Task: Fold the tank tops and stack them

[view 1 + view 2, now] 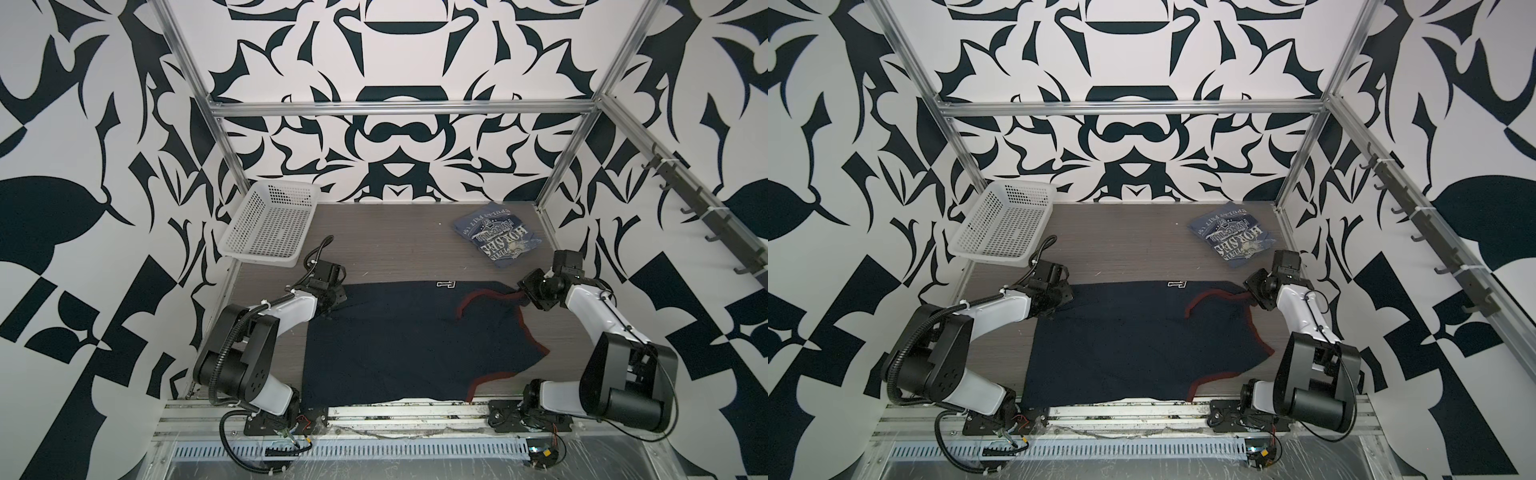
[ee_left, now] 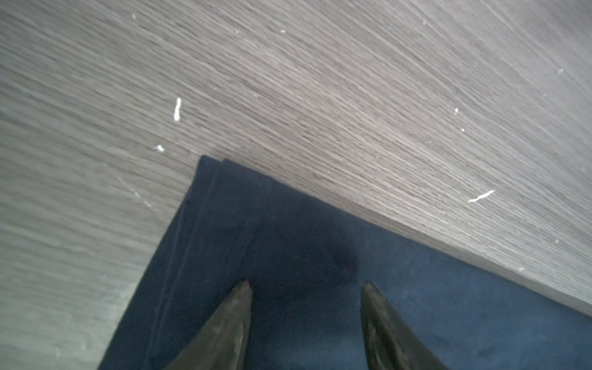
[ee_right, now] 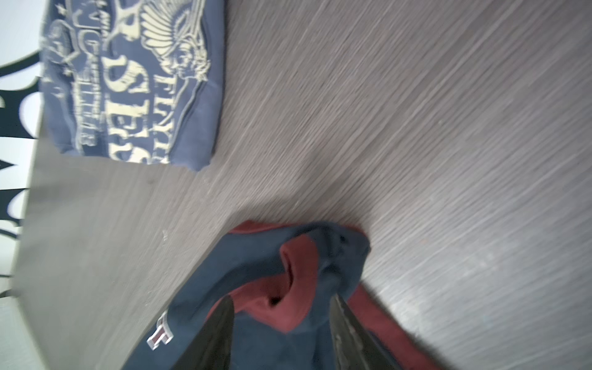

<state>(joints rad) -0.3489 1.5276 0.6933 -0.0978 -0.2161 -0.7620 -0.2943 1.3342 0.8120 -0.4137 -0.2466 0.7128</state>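
Where the wood-grain table (image 1: 399, 249) meets the front rail, the near edge of the navy tank top (image 1: 395, 345) (image 1: 1121, 345) lies along it. The cloth spreads flat over the middle of the table between the two arms. It is dark navy with red trim (image 1: 523, 328) running down its right side and curling round an opening near the far right corner. A small white outlined letter (image 1: 446, 284) (image 3: 160, 334) sits at the far edge.

At the far left corner of this top, the left gripper (image 2: 306, 285) (image 1: 338, 297) points down at the cloth. Its jaws are moderately parted over flat navy fabric, with nothing pinched between them; a stitched seam runs beside one fingertip. At the far right corner, the right gripper (image 3: 282, 299) (image 1: 519, 293) also has its jaws parted. They straddle a bunched strap of navy and red cloth, and no pinch on the strap is visible.

Farther back, at the far left, the white perforated basket (image 1: 257, 259) (image 1: 988, 257) rests tilted, one long side raised toward the wall, and its pierced floor shows bare throughout. At the far right, well apart from the basket but only a little beyond the navy top, lies the slate-blue tank top (image 1: 494, 237) (image 1: 1231, 239) (image 3: 134, 83). It is folded into a compact, roughly square packet, turned at an angle, with its pale lettered print and winged figure facing up.
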